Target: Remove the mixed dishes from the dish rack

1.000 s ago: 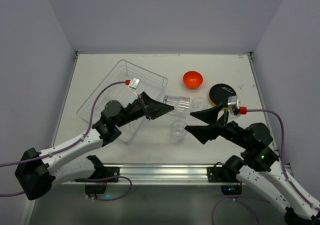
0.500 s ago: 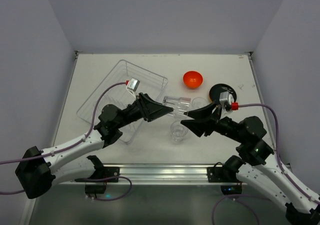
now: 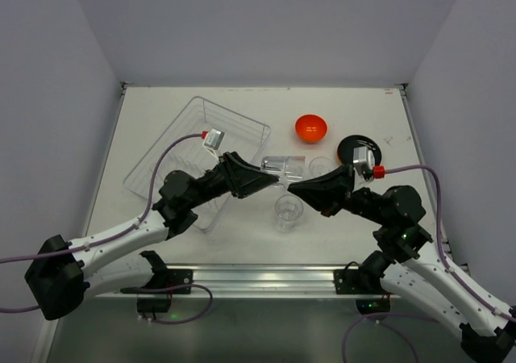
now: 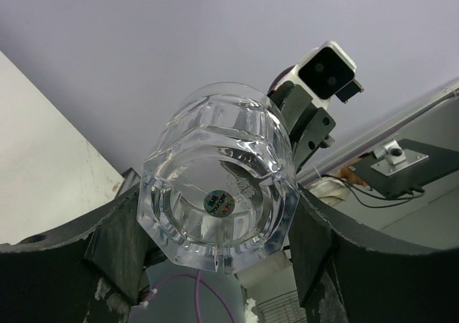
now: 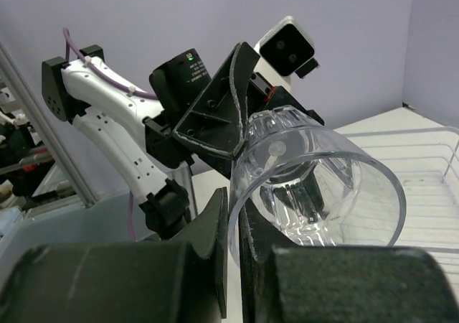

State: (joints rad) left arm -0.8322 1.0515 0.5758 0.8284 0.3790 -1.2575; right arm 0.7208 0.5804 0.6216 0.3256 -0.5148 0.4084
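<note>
dish rack [image 3: 173, 137] left, bowl [image 3: 310, 127] behind glass [image 3: 282, 167], plate [image 3: 355, 147] right of bowl

Left arm [image 3: 121, 238] extended toward 2 o'clock; left gripper [image 3: 266, 179] clamped on clear glass [image 3: 284, 166]. Right arm [image 3: 435, 274] extended toward 10 o'clock; right gripper [image 3: 300, 188] pinching its rim.

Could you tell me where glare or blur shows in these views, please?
Top view: even light, sharp, a glare spot on the bowl. Left wrist view: glass sharp, facets glinting. Right wrist view: near fingers dark and blurred, glass in focus.
</note>
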